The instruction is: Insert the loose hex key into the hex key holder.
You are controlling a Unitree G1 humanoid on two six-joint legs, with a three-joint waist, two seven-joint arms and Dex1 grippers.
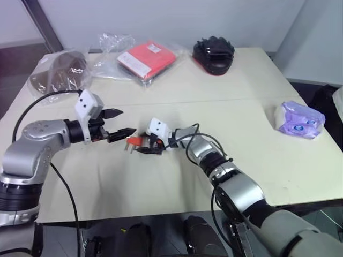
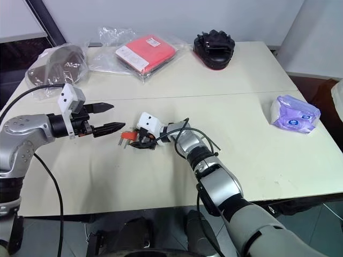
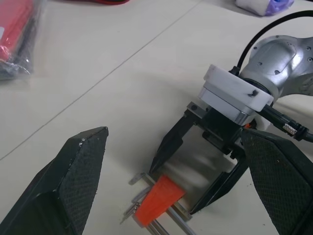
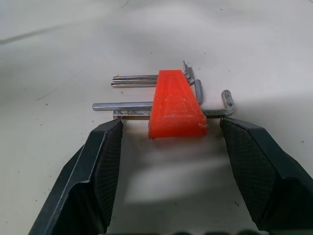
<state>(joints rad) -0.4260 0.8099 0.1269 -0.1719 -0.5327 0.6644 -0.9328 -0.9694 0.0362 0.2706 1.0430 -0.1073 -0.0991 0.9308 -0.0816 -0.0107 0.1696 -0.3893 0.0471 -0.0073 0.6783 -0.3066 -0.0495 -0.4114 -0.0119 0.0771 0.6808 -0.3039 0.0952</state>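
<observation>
**Holder loose on the table, key not yet told apart**

The holder (image 4: pixel 176 105) lies flat on the table (image 1: pixel 257 85), with several grey keys running through it. In the right wrist view the longest rod along the block's near edge may be the loose key (image 4: pixel 132 115), but I cannot tell whether it sits in a slot or merely lies against the block.

Risks, as I judge them: the right gripper (image 4: pixel 168 139) brackets the block, so closing could pinch holder and rods together, or skid the light block across the smooth table. One finger stands just beside the rod's end; a nudge there could roll it away or push it under the block. The left gripper (image 1: pixel 119 122) hangs close at 9 o'clock of the holder, so the two grippers could collide if both move in.

The right gripper stands fairly wide, holding nothing, one finger (image 4: pixel 105 161) on each side of the holder, at 3 o'clock of it from the head camera. Whether the fingertips touch the rod I cannot tell. The left gripper is wide apart and empty, pointing at the holder without touching it.
</observation>
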